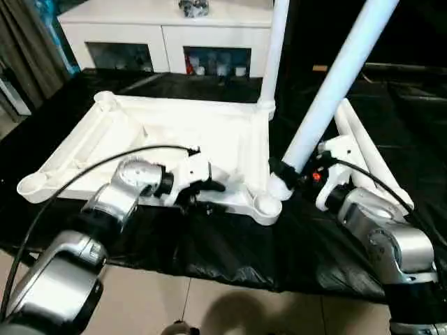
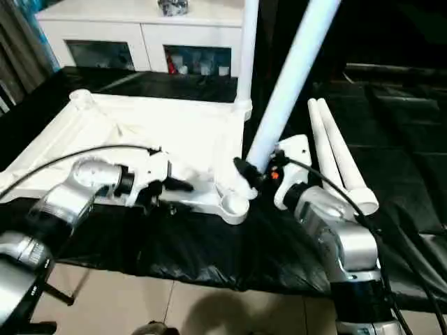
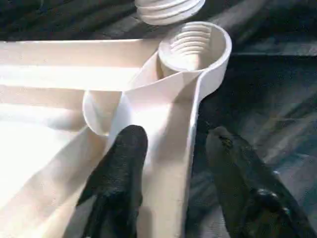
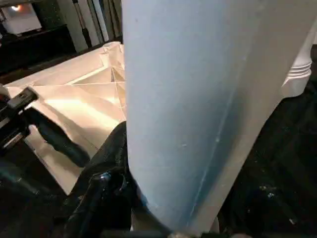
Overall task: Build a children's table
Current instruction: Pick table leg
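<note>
The right gripper is clamped on a white tubular leg, its threaded end just beside the near corner socket of the upturned tabletop. The left gripper straddles the tabletop's rim near that socket, fingers apart. One leg stands in the far socket; two spare legs lie beyond it on the black sheet.

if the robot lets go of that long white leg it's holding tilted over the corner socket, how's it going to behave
The leg would probably topple: it leans, and its threaded end sits above the socket, not in it. Being a smooth round tube, it would likely roll like the two spare legs could. It looks hollow plastic, so probably light and stiff.
</note>
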Available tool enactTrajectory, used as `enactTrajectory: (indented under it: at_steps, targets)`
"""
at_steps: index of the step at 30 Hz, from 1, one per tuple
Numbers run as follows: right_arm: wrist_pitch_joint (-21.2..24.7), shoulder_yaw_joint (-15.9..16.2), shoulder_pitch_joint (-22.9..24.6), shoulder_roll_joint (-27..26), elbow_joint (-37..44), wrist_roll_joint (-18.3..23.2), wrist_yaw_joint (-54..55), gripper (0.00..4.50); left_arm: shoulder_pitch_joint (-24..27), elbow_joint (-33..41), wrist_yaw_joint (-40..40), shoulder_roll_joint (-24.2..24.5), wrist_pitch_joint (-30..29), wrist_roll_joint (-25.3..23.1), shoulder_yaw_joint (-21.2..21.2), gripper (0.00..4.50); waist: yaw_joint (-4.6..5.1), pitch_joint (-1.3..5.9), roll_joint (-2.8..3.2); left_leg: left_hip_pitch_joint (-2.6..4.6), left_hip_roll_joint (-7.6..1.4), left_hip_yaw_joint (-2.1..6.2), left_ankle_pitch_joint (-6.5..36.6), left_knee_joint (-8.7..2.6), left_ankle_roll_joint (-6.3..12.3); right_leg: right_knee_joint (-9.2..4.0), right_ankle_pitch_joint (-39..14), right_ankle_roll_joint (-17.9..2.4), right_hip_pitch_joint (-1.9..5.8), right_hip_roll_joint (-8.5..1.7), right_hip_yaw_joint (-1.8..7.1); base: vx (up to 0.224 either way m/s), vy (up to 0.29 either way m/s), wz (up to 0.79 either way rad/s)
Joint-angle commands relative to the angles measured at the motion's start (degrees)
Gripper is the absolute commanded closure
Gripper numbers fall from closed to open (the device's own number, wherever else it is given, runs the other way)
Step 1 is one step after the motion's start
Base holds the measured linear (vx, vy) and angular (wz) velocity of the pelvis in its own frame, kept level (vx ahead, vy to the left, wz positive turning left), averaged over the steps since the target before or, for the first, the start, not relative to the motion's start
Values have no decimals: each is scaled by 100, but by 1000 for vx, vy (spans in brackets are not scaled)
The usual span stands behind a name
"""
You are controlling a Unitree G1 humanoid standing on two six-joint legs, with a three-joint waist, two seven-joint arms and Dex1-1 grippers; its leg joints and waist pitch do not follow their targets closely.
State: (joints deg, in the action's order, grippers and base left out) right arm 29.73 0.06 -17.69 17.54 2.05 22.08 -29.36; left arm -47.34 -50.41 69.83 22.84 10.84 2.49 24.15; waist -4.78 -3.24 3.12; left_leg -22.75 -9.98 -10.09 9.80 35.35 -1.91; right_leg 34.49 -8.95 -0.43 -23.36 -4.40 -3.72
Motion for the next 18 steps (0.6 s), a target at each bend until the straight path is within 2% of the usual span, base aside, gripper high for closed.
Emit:
enactTrajectory:
  at_steps: [1, 3, 4, 6, 7, 11, 18]
  targets:
    - [-62, 15, 1, 63, 135, -49, -46, 261, -190, -452, 48, -82, 276, -243, 103, 261, 25, 447, -36, 168, -266, 102, 1418, -471, -83, -392, -1490, -1100, 275, -432, 263, 0, 0, 0]
    - [-65, 16, 4, 68, 136, -54, -51, 261, -236, -569, 27, -109, 366, -307, 104, 284, 18, 448, -60, 161, -264, 94, 1366, -461, -27, -408, -1537, -1090, 280, -435, 262, 0, 0, 0]
    - [-63, 12, 12, 73, 142, -66, -59, 261, -290, -736, 104, -164, 412, -332, 74, 284, 18, 449, -42, 163, -262, 95, 1363, -457, -20, -413, -1553, -1089, 280, -437, 260, 0, 0, 0]
    - [-51, 5, 33, 93, 169, -69, -61, 261, -394, -1069, 203, -250, 551, -422, 81, 317, 16, 452, -47, 163, -267, 96, 1349, -457, -17, -415, -1551, -1100, 288, -436, 258, 0, 0, 0]
    - [-44, 1, 44, 109, 183, -70, -57, 261, -432, -1212, 237, -284, 570, -461, 95, 317, 21, 451, -42, 165, -255, 90, 1362, -453, -8, -432, -1559, -1092, 287, -423, 253, 0, 0, 0]
    - [-30, -32, 73, 153, 205, -68, -68, 261, -517, -1534, 179, -346, 682, -584, 113, 349, 24, 449, -34, 176, -281, 109, 1460, -464, -13, -414, -1522, -1180, 292, -438, 251, 0, 0, 0]
    - [-4, -44, 65, 201, 221, -55, -110, 261, -630, -1864, 215, -385, 801, -709, 14, 407, 22, 447, -61, 172, -277, 102, 1431, -459, 44, -420, -1501, -1233, 296, -437, 249, 0, 0, 0]
